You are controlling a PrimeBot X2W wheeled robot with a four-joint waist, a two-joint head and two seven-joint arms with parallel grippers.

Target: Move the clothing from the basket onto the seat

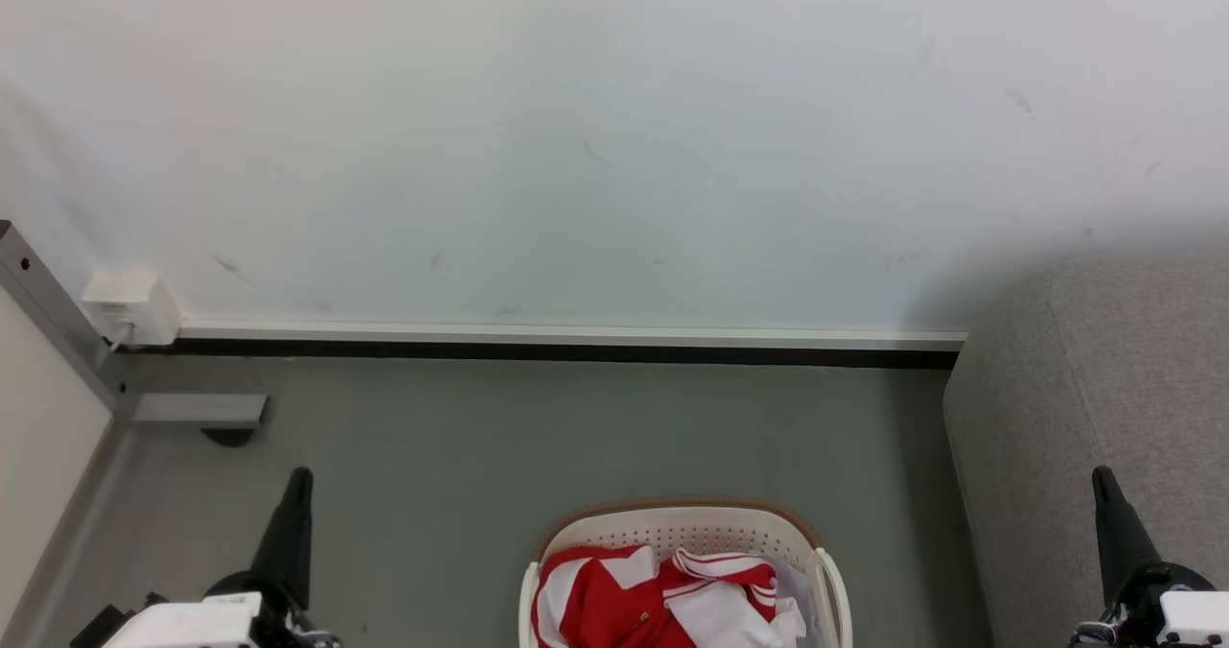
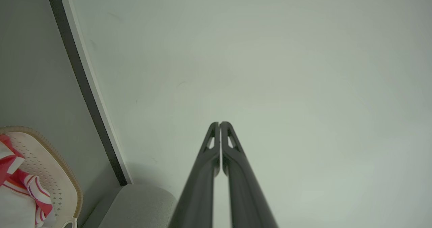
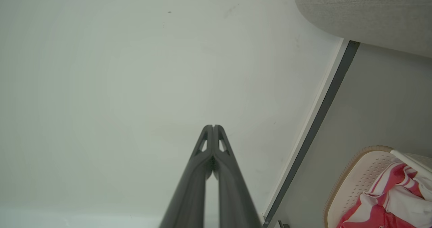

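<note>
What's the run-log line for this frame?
left gripper: shut, empty | right gripper: shut, empty | jersey: in basket, untouched | sofa: right of basket

Quick headcount from where I'm standing: one basket (image 1: 701,536), one jersey (image 1: 614,600) and one pale cloth (image 1: 802,583) (only a corner of that one shows). One sofa (image 1: 1104,389). Two grippers, the left gripper (image 1: 301,477) and the right gripper (image 1: 1101,477), with two fingers (image 2: 202,177) each, so four fingers total. One white box (image 1: 130,304) on the wall, one metal bar (image 1: 53,312).
</note>
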